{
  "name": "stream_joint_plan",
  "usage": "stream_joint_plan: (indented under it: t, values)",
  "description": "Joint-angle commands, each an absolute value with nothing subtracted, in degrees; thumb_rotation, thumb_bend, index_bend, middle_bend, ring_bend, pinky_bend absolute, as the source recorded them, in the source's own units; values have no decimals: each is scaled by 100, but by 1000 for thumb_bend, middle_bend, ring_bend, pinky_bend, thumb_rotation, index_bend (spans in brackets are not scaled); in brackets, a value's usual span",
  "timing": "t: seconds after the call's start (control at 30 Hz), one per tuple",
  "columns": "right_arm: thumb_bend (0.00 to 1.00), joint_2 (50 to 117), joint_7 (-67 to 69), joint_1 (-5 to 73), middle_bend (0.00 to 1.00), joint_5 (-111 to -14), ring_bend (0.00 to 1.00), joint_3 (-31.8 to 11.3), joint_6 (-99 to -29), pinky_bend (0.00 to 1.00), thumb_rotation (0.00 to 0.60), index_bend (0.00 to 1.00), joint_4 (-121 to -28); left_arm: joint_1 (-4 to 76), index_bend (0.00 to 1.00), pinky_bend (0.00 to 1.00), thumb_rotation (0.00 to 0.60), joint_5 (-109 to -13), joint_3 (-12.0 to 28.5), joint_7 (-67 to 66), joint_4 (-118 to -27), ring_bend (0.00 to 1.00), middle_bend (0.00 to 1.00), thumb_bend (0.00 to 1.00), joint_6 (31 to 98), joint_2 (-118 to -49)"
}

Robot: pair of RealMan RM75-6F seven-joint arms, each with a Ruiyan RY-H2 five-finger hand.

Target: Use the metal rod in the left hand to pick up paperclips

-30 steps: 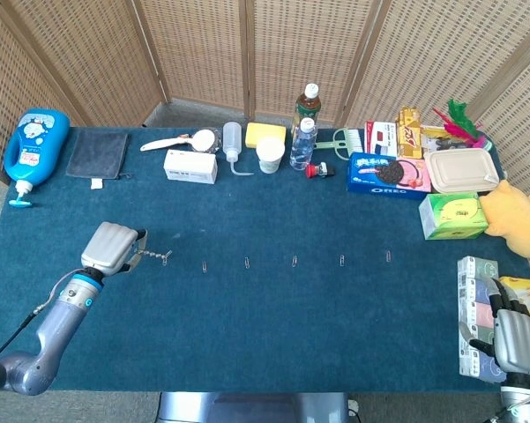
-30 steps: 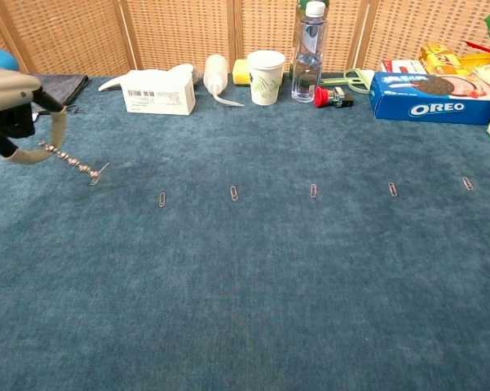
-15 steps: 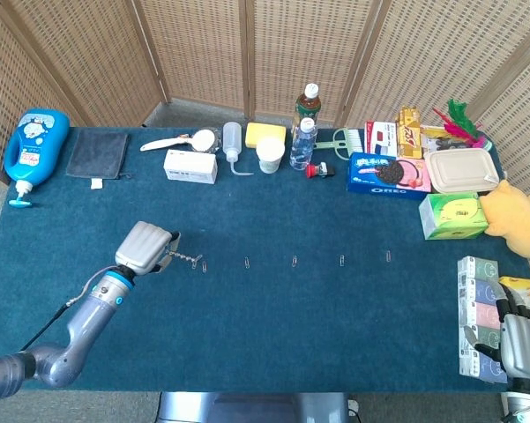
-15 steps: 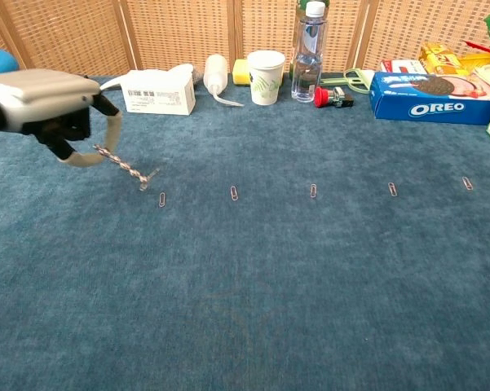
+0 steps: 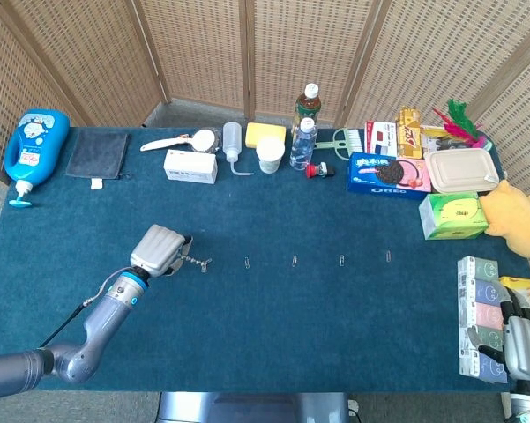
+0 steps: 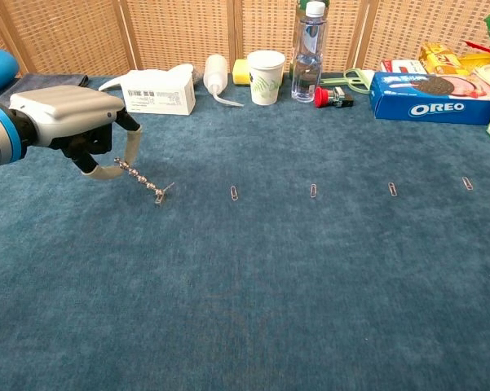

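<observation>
Gripping the metal rod, the left hand is seen at the left of the blue desk, fingers clamped on the rod's upper end. The rod is angled down toward five o'clock in the chest view, paperclips clinging at its lower end and its tip at the cloth. Four loose paperclips are laid in a row toward three o'clock, well apart. At the far right edge the right hand is partly seen beside stacked boxes; it is mostly open.
</observation>
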State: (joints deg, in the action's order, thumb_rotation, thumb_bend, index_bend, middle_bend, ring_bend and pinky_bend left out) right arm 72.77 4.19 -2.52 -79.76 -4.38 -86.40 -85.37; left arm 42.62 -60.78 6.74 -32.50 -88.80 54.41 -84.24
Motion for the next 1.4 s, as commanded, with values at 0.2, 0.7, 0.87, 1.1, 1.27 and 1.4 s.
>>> stream_joint_plan:
  t: [0.2,0.7,0.87,1.1,1.27,1.4]
  values:
    - [274,7286,458,-269,199,-7984,146,-437,-8645,266,600,92,-8512,4280,631,1000,600,-6031,621,-3265,-8875,1000,1000,676,5470,-8430]
    - [274,7300,515,-290,199,-8018,146,-427,-8643,266,600,92,-8479,4496,631,1000,600,-6128,815,-3214,-9122,1000,1000,675,5538,-8434]
    - [274,7256,543,-342,203,-8008,146,-433,-8709,266,600,92,-8491,4673,631,1000,600,-6027,898,-3308,-9053,1000,1000,674,5439,-8590]
    - [274,7232,616,-377,203,-7994,146,-427,-8706,266,600,92,-8477,4914,631,1000,600,-5891,948,-3429,-8771,1000,1000,672,5337,-8945]
    - [274,7185,633,-394,204,-7987,147,-437,-8717,266,600,92,-8507,5051,631,1000,600,-5788,975,-3455,-8596,1000,1000,672,5262,-9139]
    - [274,7167,654,-421,209,-7976,150,-436,-8732,266,600,92,-8521,5132,631,1000,600,-5770,980,-3452,-8474,1000,1000,672,5236,-9265]
